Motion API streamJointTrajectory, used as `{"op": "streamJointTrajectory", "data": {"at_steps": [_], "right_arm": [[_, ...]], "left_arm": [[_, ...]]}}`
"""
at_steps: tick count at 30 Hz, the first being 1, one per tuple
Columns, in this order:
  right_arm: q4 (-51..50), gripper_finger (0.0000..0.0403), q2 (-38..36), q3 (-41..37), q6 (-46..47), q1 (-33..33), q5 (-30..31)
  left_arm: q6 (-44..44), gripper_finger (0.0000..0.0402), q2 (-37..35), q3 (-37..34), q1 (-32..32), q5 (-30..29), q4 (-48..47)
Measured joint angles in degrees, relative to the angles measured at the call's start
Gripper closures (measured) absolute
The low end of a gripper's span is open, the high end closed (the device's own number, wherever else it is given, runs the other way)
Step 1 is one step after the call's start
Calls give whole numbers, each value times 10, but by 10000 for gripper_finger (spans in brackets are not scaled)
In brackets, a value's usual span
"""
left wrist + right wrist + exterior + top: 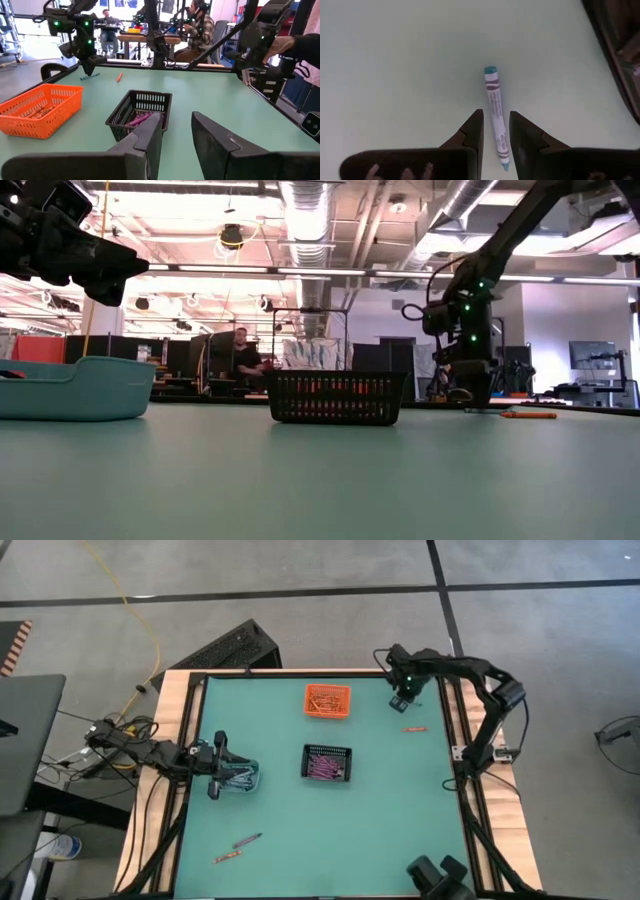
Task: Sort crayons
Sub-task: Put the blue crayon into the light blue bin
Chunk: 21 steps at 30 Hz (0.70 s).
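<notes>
A blue crayon (492,90) lies flat on the green table, far right, next to an orange crayon (414,728). My right gripper (496,113) points down just over the blue crayon, open. Its fingers stand on either side of the crayon's lower half and lie across it. I cannot see them touch it. My left gripper (177,119) hovers level above a teal bin (243,778) at the table's left, open and empty. Two more crayons (238,847) lie near the front left.
An orange bin (327,700) with orange crayons stands at the far middle. A black bin (327,762) with purple crayons sits mid-table. The table's raised frame (452,720) runs close to my right gripper. People sit at desks beyond the table.
</notes>
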Motion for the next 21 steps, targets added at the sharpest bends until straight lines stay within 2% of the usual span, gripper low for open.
{"op": "streamJointTrajectory", "data": {"at_steps": [9, 13, 16, 21], "right_arm": [[5, 317, 37, 3, -39, -22, -9], [9, 317, 43, 2, -49, -27, -48], [12, 318, 43, 4, -51, -23, -53], [12, 346, 44, 5, -50, -18, -54]], "left_arm": [[0, 306, 0, 0, 0, 0, 0], [0, 306, 0, 0, 0, 0, 0], [0, 306, 0, 0, 0, 0, 0], [0, 306, 0, 0, 0, 0, 0]]}}
